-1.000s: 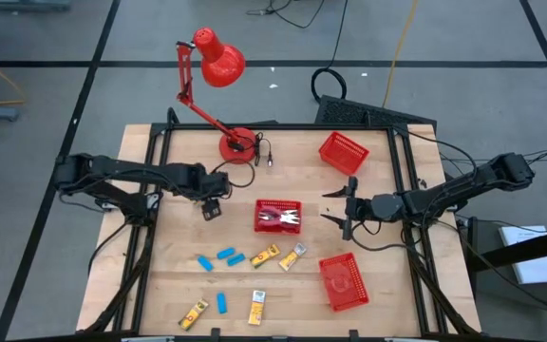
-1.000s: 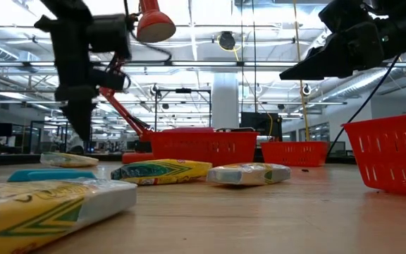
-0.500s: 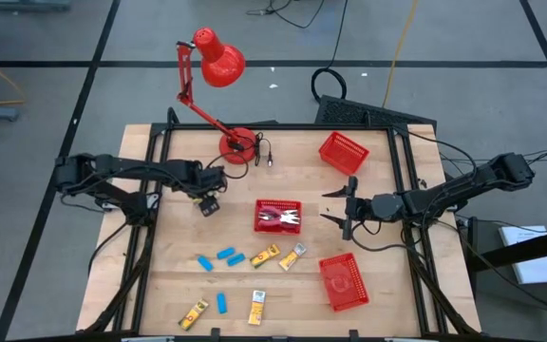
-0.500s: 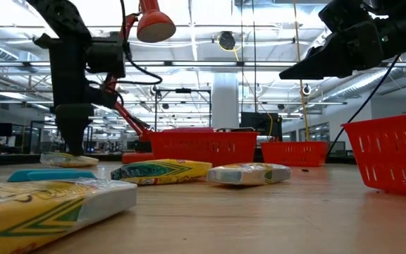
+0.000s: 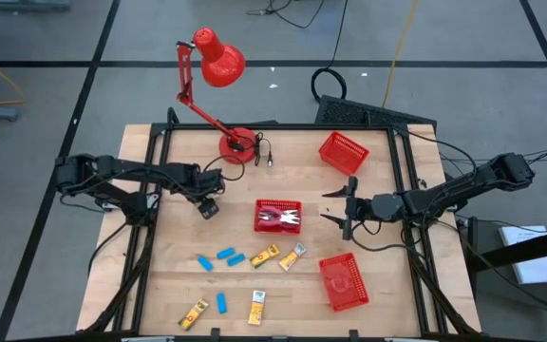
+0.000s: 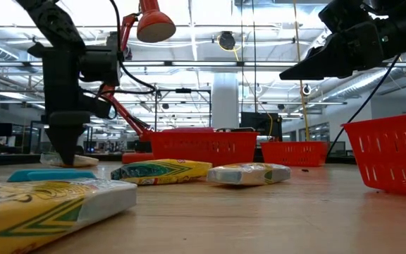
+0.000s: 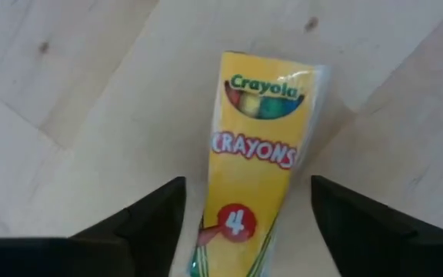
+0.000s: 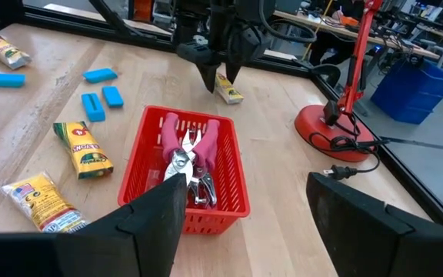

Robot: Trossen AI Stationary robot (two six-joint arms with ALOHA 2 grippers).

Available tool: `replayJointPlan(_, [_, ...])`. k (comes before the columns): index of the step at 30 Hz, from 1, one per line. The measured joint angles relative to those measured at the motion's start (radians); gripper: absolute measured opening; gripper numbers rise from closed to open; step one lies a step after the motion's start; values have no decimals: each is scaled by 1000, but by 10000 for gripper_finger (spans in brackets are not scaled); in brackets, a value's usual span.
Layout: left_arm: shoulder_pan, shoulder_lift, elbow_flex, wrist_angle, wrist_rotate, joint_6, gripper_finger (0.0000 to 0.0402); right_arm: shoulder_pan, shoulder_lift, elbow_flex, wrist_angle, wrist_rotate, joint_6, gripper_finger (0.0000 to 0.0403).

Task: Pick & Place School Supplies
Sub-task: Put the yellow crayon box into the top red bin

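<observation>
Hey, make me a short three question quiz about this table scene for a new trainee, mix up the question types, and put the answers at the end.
1. True or false: the left tool sits right above a yellow crayon packet, one finger on each side.
2. What lies in the middle red basket? A) blue blocks B) red-handled metal tools C) crayon packets
3. Fill in: the right tool hangs open beside the middle basket, holding ____.

Key
1. True; the packet lies on the wood between the open fingers.
2. B; the red-handled tools are the only things seen in it.
3. Nothing.
</observation>
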Motion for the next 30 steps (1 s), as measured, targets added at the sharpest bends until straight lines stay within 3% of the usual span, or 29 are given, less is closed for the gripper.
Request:
replayJointPlan(8, [-2,-2,-1,37,-1,-26,69,0,0,0,3,0,1,258])
replayJointPlan(20, [-35,0,65,119,-53,79,69,-27,23,0,15,-12,5,258])
replayJointPlan(30, [-18,18,239,121,-103,233,69,-180,152,0,189,-214,14,258])
